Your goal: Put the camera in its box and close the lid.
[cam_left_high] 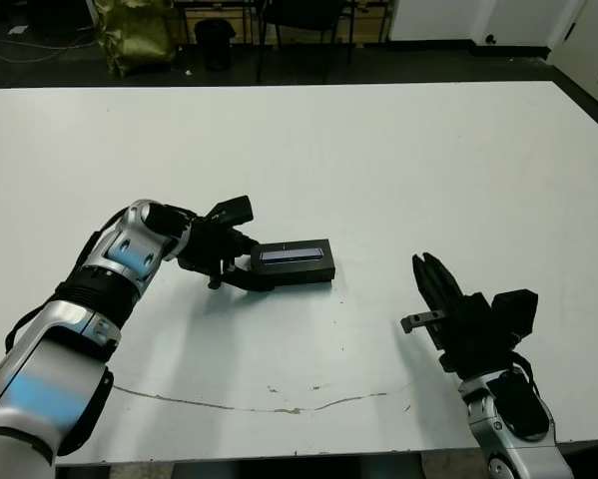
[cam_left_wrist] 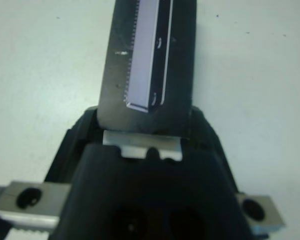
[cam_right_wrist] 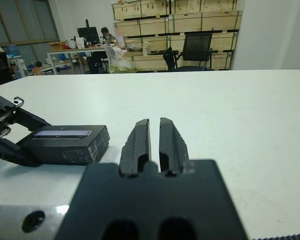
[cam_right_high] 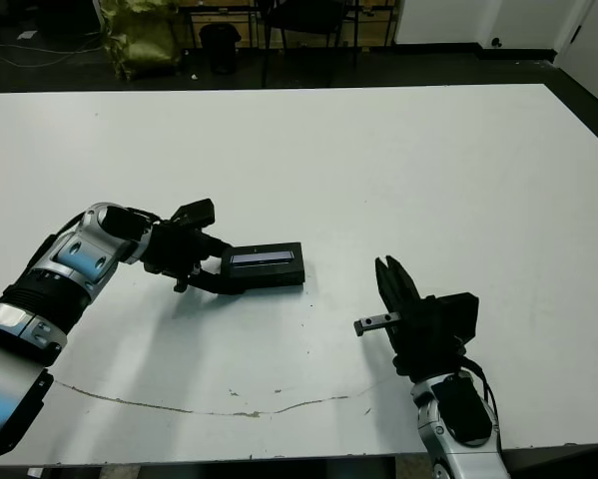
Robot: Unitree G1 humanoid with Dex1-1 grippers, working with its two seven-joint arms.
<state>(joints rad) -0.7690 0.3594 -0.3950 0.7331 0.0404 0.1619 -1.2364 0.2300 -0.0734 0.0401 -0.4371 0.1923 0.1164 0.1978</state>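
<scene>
Left gripper (cam_left_high: 247, 267) is sitting at the left end of the lid (cam_left_high: 296, 256), fingers spread apart and straddling that end, one on each side; can't tell if they're actually touching it. The lid, silvery stripe up, is lying flat on the box (cam_left_high: 300, 272) near the middle of the white table (cam_left_high: 378, 160). Right gripper (cam_left_high: 430, 282) is resting well off to the right of it, fingers (cam_right_wrist: 139, 142) pressed together, holding nothing.
</scene>
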